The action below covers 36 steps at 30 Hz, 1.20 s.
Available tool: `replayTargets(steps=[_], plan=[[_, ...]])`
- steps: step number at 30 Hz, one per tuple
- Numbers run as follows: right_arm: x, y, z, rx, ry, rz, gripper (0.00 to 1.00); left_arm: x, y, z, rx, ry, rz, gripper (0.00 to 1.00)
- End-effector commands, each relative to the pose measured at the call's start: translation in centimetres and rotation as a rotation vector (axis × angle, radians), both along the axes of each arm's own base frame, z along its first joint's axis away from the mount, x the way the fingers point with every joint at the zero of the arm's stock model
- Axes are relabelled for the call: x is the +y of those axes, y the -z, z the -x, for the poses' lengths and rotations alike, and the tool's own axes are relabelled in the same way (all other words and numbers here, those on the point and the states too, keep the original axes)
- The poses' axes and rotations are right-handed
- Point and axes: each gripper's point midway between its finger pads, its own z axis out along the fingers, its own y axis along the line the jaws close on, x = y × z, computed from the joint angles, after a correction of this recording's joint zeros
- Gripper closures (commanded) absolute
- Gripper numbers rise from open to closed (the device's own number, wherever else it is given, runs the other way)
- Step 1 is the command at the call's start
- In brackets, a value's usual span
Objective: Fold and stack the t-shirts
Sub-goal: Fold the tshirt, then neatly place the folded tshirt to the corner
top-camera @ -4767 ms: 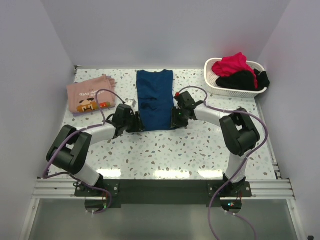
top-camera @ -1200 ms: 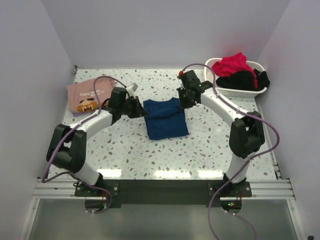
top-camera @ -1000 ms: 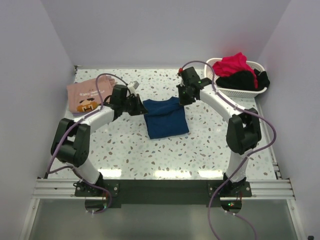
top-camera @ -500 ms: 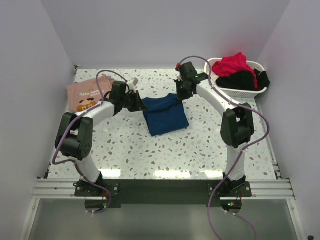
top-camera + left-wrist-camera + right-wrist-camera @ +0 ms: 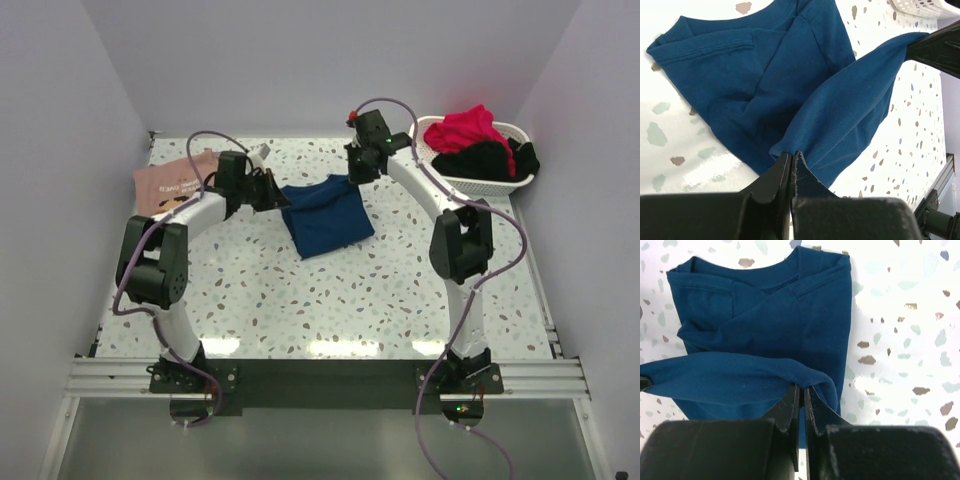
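Evidently the left gripper (image 5: 792,156) is clamped on one corner of a lifted edge of the blue tee (image 5: 755,75), its jaws pressed together with only a thin fold of cloth between them. The right gripper (image 5: 801,389) is pinched tight on the other corner of the same edge. That edge runs between the two as a raised, slightly sagging band. Beneath the band the rest of the tee lies flat on the table (image 5: 300,290), with the collar and a tucked-in sleeve showing in both wrist views. From above, the tee sits mid-table between the two grippers, skewed a little, its free end trailing toward the arm bases. The cloth looks light and quite limp: it droops wherever it is not held, will probably drag and wrinkle against the table, and could slide out of so narrow a pinch if tugged unevenly. Doubled corners of a hem seem the best hold, taken at both ends at once so the edge stays straight. Off to the left, the pink tee (image 5: 165,185) lies folded, near the left arm and apart from the blue one. A basket (image 5: 440,180) of red and black clothes stands at the far right.
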Motion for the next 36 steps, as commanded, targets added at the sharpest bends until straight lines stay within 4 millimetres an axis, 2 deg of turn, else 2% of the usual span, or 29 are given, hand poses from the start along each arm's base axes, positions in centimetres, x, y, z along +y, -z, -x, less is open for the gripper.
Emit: replayTargets(steps=[1,2,4,5,6,7,8,9,10,11,12,14,15,16,17,18,19,21,22,24,25,27,31,36], plan=[[0.3,-0.4,-2.1,-0.033,-0.012,-0.018,1.00,0.8,-1.5,-2.8,-0.072,-0.016,0.024,1.00],[0.4,-1.3,-3.2,-0.062,-0.005,-0.031,1.00,0.8,-1.5,-3.8,-0.089,-0.029,0.034,1.00],[0.7,-1.3,-4.7,-0.086,0.015,-0.056,1.00,1.6,-1.4,-5.1,-0.096,-0.066,0.048,1.00],[1.1,-1.5,-6.2,-0.128,0.026,-0.090,1.00,1.7,-2.0,-6.5,-0.123,-0.094,0.080,0.95],[1.6,-2.5,-7.1,-0.155,0.047,-0.145,0.74,2.1,-2.7,-7.5,-0.146,-0.123,0.097,0.67],[2.2,-3.4,-7.8,-0.181,0.050,-0.194,0.58,2.3,-3.4,-8.3,-0.168,-0.145,0.115,0.51],[3.2,-5.5,-8.7,-0.234,0.029,-0.277,0.34,2.3,-5.3,-9.6,-0.216,-0.165,0.146,0.29],[3.6,-6.6,-9.1,-0.253,0.041,-0.324,0.24,2.4,-6.4,-10.2,-0.240,-0.178,0.147,0.22],[3.9,-7.8,-9.5,-0.286,0.033,-0.348,0.16,2.7,-8.1,-11.0,-0.283,-0.198,0.142,0.10],[4.1,-9.3,-9.5,-0.312,0.022,-0.366,0.12,2.7,-8.7,-11.1,-0.294,-0.201,0.139,0.00],[4.1,-9.8,-9.6,-0.327,0.013,-0.367,0.12,3.0,-9.6,-11.3,-0.320,-0.205,0.121,0.00],[3.9,-10.1,-8.9,-0.338,-0.017,-0.346,0.12,3.4,-9.3,-10.8,-0.306,-0.212,0.088,0.00],[3.7,-10.3,-8.6,-0.342,-0.022,-0.339,0.12,3.6,-8.9,-10.1,-0.300,-0.206,0.072,0.00],[3.4,-8.7,-8.0,-0.309,-0.021,-0.318,0.12,3.7,-8.3,-9.6,-0.284,-0.207,0.062,0.00],[3.1,-9.3,-7.4,-0.320,-0.032,-0.314,0.13,3.8,-7.9,-9.1,-0.276,-0.207,0.058,0.00],[3.1,-9.1,-7.1,-0.318,-0.039,-0.317,0.14,3.8,-6.9,-8.0,-0.252,-0.198,0.060,0.00],[3.0,-7.0,-6.2,-0.273,-0.041,-0.306,0.17,3.8,-6.5,-7.5,-0.245,-0.197,0.067,0.00],[3.2,-7.3,-5.2,-0.275,-0.065,-0.335,0.19,3.7,-4.9,-5.8,-0.202,-0.192,0.080,0.00],[3.1,-5.7,-4.3,-0.237,-0.070,-0.334,0.23,3.6,-4.9,-5.5,-0.213,-0.187,0.092,0.00],[3.6,-5.5,-3.3,-0.222,-0.095,-0.374,0.28,3.3,-3.4,-4.0,-0.181,-0.172,0.108,0.00],[3.7,-3.9,-2.5,-0.186,-0.098,-0.375,0.33,3.2,-3.2,-3.7,-0.182,-0.168,0.117,0.00],[3.9,-3.0,-1.8,-0.156,-0.109,-0.391,0.38,2.9,-1.8,-2.4,-0.149,-0.149,0.127,0.00],[4.1,0.6,-0.6,-0.064,-0.111,-0.390,0.48,1.4,-0.4,-1.1,-0.127,-0.100,0.182,0.00],[3.8,4.8,0.3,0.057,-0.094,-0.351,0.50,0.1,1.8,0.5,-0.080,-0.072,0.224,0.00]])
